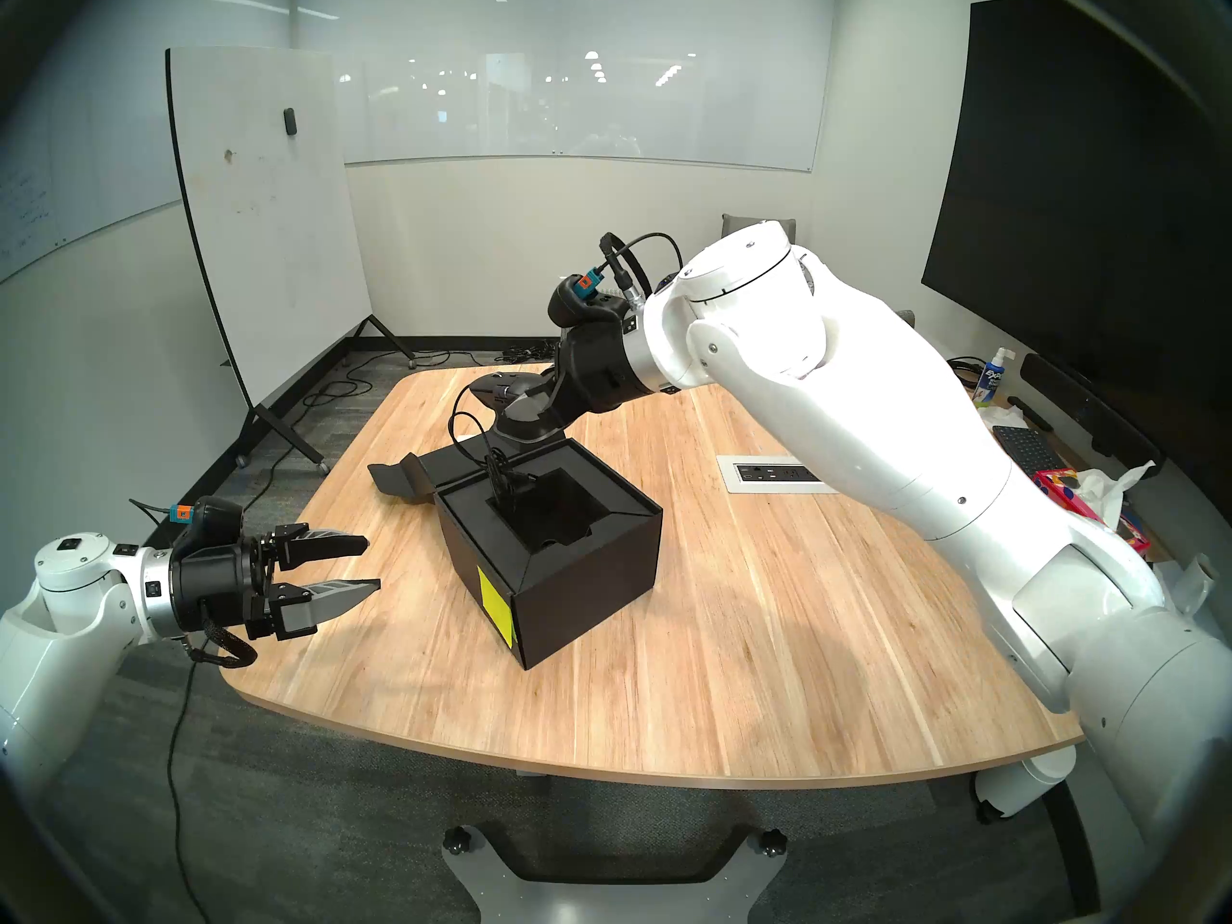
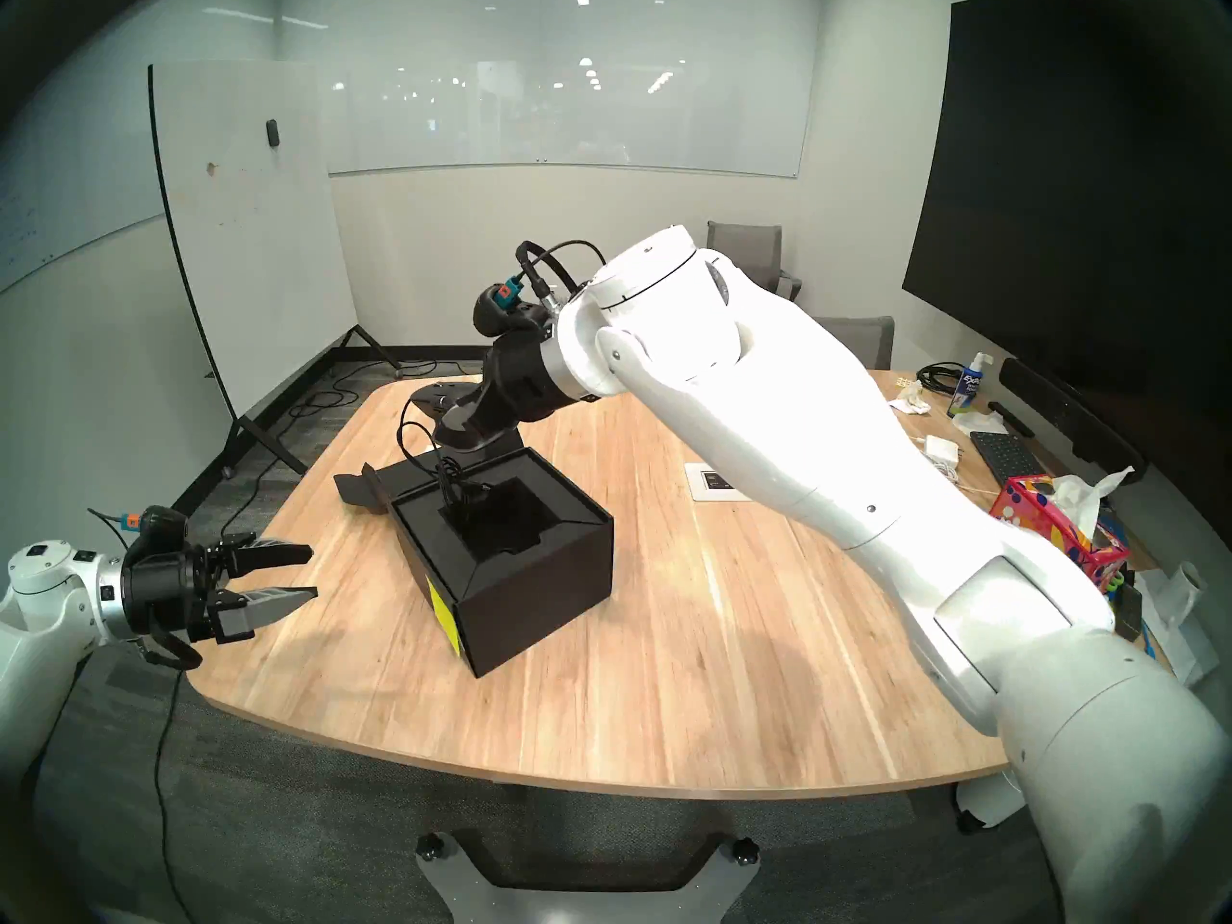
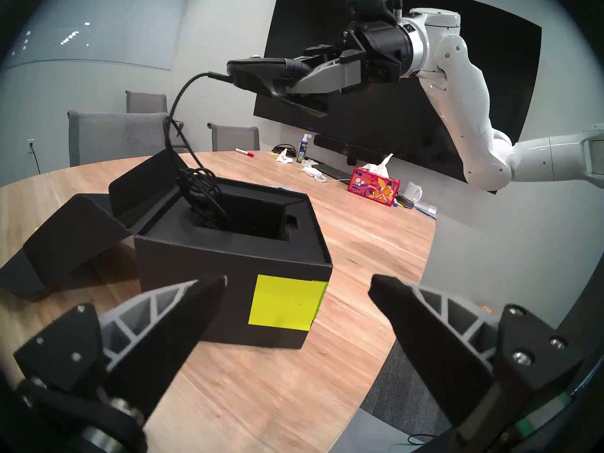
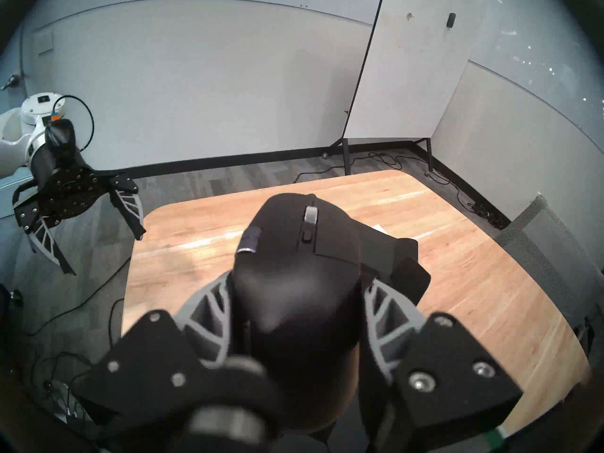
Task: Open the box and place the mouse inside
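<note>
Right gripper clamps the mouse above the open box; I judge lowering it level into the recess, cable following, safest.

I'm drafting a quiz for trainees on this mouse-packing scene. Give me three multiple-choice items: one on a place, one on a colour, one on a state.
1. Where is the mouse?
A. in the air above the box
B. flat on the table
C. at the bottom of the box

2. What colour is the sticky note on the box?
A. red
B. yellow
C. blue

3. How is the left gripper?
A. shut on the cable
B. open, holding nothing
C. shut on the lid

Answers:
1 A: the right gripper holds it aloft.
2 B: clearly yellow.
3 B: fingers apart, nothing between.
</note>
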Tool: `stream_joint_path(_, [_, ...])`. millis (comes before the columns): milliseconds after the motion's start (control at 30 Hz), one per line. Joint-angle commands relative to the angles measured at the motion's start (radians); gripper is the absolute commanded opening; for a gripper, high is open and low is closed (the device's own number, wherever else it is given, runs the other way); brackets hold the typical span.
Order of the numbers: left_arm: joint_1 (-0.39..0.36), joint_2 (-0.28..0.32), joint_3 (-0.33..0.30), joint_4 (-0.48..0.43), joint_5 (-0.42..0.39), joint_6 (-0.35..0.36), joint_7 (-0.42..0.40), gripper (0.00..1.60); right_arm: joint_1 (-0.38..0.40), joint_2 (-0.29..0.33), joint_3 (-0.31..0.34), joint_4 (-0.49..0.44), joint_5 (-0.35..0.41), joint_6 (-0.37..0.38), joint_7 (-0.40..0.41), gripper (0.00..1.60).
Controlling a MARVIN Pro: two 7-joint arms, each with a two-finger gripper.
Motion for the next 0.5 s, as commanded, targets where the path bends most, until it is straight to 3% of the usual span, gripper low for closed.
stream_joint_path(0, [-0.003,0.0,-0.017,-0.013,-0.005,0.002,0.001,1.6,0.087,0.086,-0.032,-0.038,0.048,-0.004,0.032,0.0])
stream_joint_path(467, [-0.003,-0.007,-0.024,-0.018,-0.001,0.011,0.002,1.6,0.178,0.123,-0.179,-0.023,0.19,-0.004,-0.015,0.0])
